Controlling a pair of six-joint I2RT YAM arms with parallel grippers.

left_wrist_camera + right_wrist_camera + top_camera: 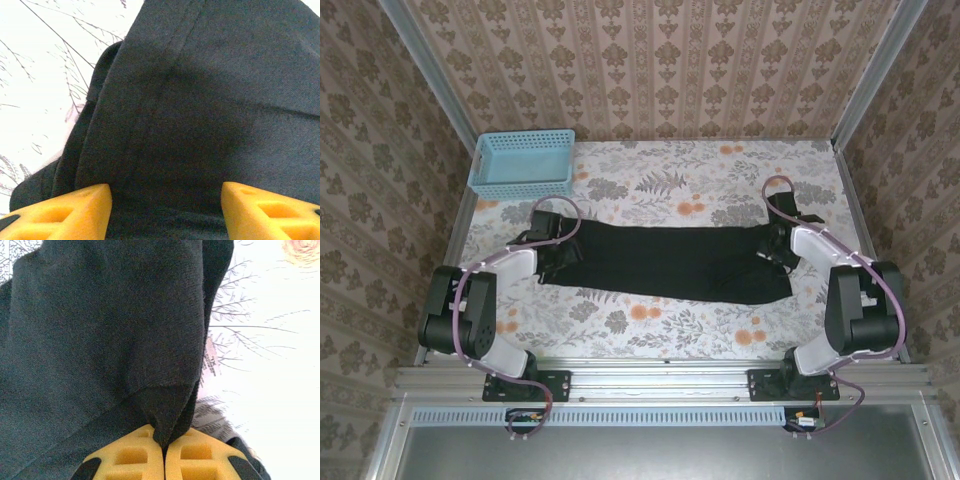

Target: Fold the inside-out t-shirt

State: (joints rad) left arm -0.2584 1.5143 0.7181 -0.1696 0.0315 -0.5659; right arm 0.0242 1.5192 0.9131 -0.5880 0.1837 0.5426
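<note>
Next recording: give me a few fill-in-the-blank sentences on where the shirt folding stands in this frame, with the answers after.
1. The right jaws are ____ on a bunched edge of the black t-shirt.
2. The left jaws stand ____, with shirt fabric lying between them.
3. The light blue basket sits at the far ____ corner of the table.

Missing words: shut; open; left.

so the black t-shirt (670, 262) is lying flat as a long narrow band, stretching sideways across the middle of the floral table (650, 185)
</note>
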